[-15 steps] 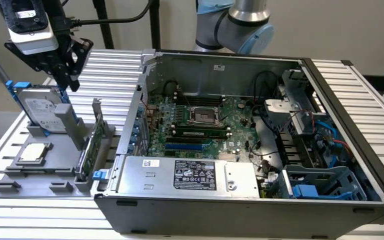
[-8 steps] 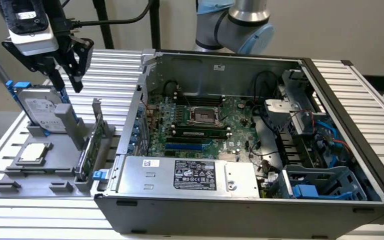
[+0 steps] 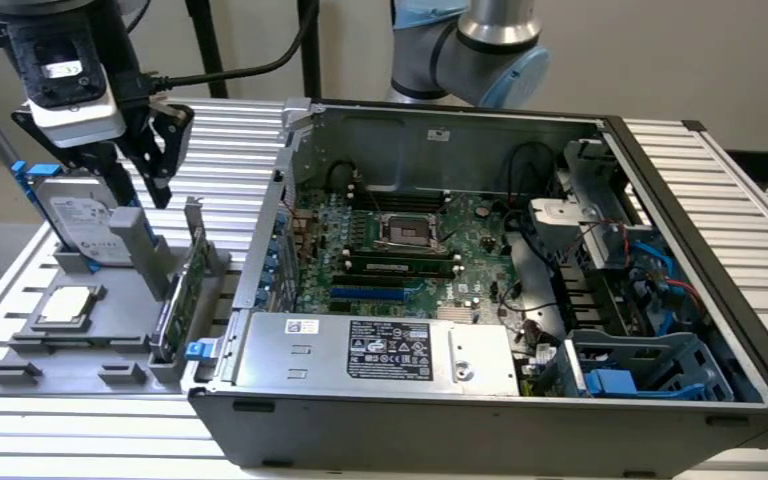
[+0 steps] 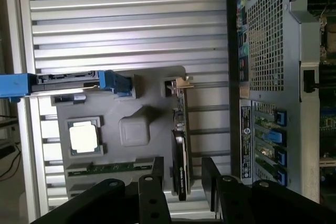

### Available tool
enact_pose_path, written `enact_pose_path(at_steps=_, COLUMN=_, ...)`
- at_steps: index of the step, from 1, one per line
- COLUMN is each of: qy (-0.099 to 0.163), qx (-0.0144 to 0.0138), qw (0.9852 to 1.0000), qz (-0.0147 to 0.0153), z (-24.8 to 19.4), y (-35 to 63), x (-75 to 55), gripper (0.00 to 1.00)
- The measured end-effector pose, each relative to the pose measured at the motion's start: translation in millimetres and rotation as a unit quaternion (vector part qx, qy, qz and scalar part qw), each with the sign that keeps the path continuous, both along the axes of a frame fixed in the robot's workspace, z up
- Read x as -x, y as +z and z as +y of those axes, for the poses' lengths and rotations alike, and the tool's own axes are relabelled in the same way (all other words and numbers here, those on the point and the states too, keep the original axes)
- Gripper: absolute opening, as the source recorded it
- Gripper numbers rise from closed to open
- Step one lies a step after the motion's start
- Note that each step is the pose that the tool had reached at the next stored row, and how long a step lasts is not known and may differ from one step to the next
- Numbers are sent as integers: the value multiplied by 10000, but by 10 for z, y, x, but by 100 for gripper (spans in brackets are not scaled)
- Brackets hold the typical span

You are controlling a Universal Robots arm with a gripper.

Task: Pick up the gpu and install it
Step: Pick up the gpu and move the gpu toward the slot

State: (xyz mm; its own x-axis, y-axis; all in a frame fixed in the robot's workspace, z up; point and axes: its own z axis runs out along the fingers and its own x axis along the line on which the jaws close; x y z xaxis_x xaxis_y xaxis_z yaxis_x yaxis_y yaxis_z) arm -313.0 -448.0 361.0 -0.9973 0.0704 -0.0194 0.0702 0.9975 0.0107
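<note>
Exterior view, gripper (image 3: 141, 190) spread wide (holding nothing), above upright gpu (image 3: 177, 290) in gray holder (image 3: 91, 347).

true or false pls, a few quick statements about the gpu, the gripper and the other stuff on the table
1. The gpu stands on edge in the gray tray, outside the computer case. True.
2. The gripper is shut on the gpu. False: it is open, above the card and not touching it.
3. The CPU chip lies flat in the tray. True.
4. The hard drive sits inside the case. False: it stands in the tray.
5. The case is closed. False: it is open, motherboard showing.
</note>
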Motion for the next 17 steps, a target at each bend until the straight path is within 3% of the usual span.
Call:
enact_pose_path(at_steps=8, qy=0, qx=0, qw=10000, qz=0, z=-106, y=-145, x=-73, gripper=42)
enact_pose_path(at_steps=17, qy=0, qx=0, qw=10000, qz=0, z=-124, y=-308, x=-98, gripper=42)
